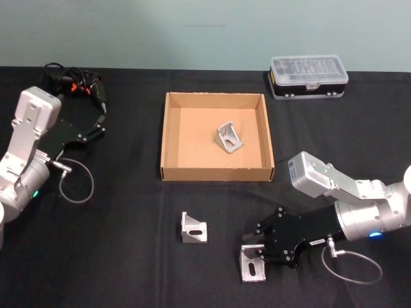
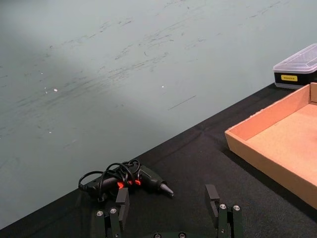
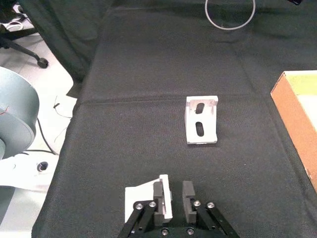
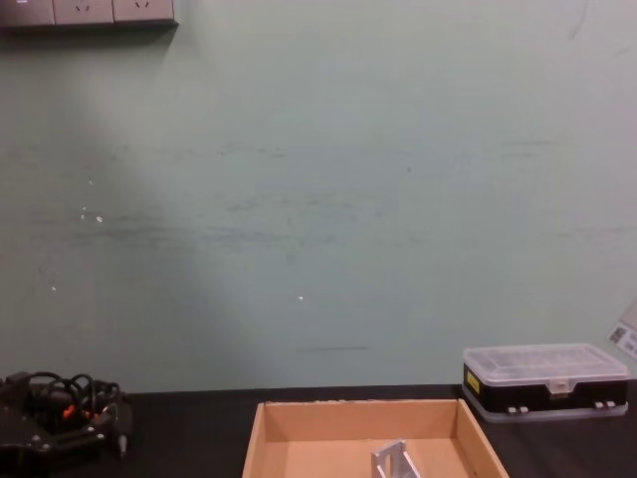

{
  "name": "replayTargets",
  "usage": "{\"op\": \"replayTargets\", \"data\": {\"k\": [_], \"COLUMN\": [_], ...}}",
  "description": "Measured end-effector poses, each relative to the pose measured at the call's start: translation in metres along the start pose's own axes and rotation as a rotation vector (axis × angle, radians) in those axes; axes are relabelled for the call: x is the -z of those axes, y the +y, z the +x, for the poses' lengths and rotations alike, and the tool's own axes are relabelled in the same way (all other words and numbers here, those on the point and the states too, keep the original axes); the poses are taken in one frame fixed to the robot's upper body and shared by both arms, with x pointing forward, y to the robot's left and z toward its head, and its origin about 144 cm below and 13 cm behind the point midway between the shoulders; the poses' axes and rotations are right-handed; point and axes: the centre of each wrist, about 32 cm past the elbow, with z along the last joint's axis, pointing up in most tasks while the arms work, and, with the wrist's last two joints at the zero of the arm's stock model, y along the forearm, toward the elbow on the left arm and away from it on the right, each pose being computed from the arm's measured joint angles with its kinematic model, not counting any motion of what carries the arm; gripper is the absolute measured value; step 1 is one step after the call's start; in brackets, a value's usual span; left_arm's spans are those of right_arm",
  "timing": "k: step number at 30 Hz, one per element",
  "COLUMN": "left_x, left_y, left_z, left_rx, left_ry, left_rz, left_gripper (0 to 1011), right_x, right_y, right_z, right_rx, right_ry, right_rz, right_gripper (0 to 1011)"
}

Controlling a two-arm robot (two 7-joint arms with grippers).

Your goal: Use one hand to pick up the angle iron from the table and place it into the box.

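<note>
Black table [image 1: 128, 269] before a pale green wall [image 4: 318, 199], with the cardboard box [image 1: 217, 173] at centre and a clear-lidded case [image 1: 308, 76] at far right. The step in hand, as I judge it, is the grasp. My right gripper [image 1: 253, 251] lies low at near right, its tips at the angle iron [image 1: 252, 269], which rests on the table on the near side of the box's right corner. The right wrist view gives what the head view cannot: the pads [image 3: 187, 197] stand a little apart, with one upright wall of the angle iron between them and a dark gap beside it. I therefore read the claw as narrowly open and holding nothing. Next I must close on that wall, lift it above the box's near rim, carry it far and left, and release it inside. A second bracket [image 1: 193, 228] stands on the table just to the left. A third bracket [image 1: 229, 139] lies in the box, and the chest view shows it side-on. My left gripper [image 1: 97, 122] is parked far left near a corded tool [image 2: 133, 179], jaws wide apart and empty in its own wrist view.
</note>
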Motion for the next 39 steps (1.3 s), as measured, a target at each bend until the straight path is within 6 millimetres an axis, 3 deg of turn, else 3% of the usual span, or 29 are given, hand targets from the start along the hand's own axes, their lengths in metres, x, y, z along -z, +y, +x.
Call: {"op": "replayTargets", "data": {"k": [6, 17, 26, 39], "left_x": [0.000, 0.000, 0.000, 0.000], "left_y": [0.000, 0.000, 0.000, 0.000], "left_z": [0.000, 0.000, 0.000, 0.000], "left_rx": [0.000, 0.000, 0.000, 0.000], "left_ry": [0.000, 0.000, 0.000, 0.000], "left_rz": [0.000, 0.000, 0.000, 0.000], "left_gripper": [1000, 1000, 1000, 1000], "right_x": [0.000, 0.000, 0.001, -0.022], "right_y": [0.000, 0.000, -0.013, -0.018], "right_z": [0.000, 0.000, -0.002, 0.016], "right_rx": [0.000, 0.000, 0.080, 0.319], "right_ry": [0.000, 0.000, 0.017, 0.052], "right_rz": [0.001, 0.006, 0.155, 0.313], "right_gripper": [90, 79, 79, 79]}}
